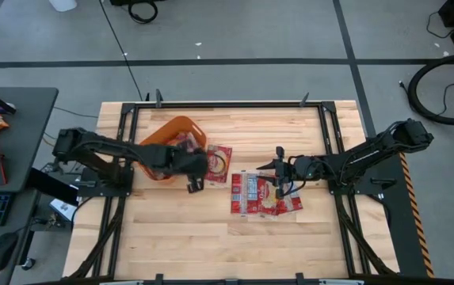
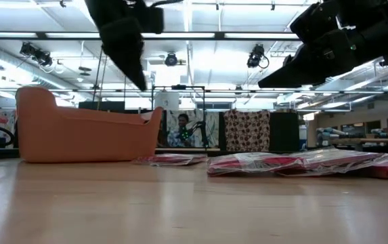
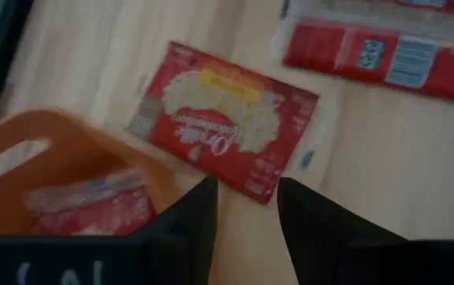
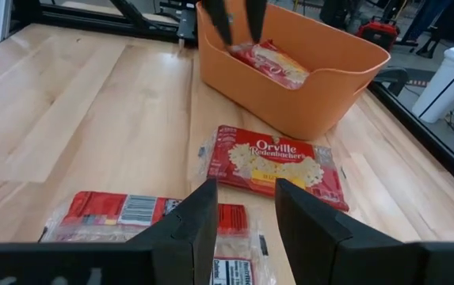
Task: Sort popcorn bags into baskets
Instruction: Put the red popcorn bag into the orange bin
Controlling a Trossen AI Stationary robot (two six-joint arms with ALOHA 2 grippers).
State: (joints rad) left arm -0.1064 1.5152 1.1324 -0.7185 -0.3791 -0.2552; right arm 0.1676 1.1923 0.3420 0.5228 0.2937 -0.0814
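Flat red plastic popcorn packets with cream popcorn pictures are lying in three spots: at least one inside the orange plastic basket [image 1: 175,136] with rounded corners and low sloping walls, sitting toward the far-left part of the wooden table [image 1: 179,237]; a single packet [image 1: 219,163] lying flat on the boards just beside the basket's right wall; and a loose overlapping pile [image 1: 262,194] near the table's middle, some showing blue-white panels.

The left gripper [image 1: 194,180] is hanging over the basket's near-right rim, fingers parted with a gap between them, holding nothing; the wrist view is showing the basket packet [image 3: 104,202] lying below and clear of the fingers [image 3: 199,218]. The right gripper [image 1: 278,168] is hovering above the pile's far edge, fingers apart, empty.

Risks: the left arm is hanging above the basket's rim, so dropping while swinging sideways could be knocking the light basket or nudging the single packet. The pile packets are overlapping and slick, so the right gripper could be pinching two at once or skidding one away. Both grippers are near each other around the single packet; both reaching for it could be colliding.
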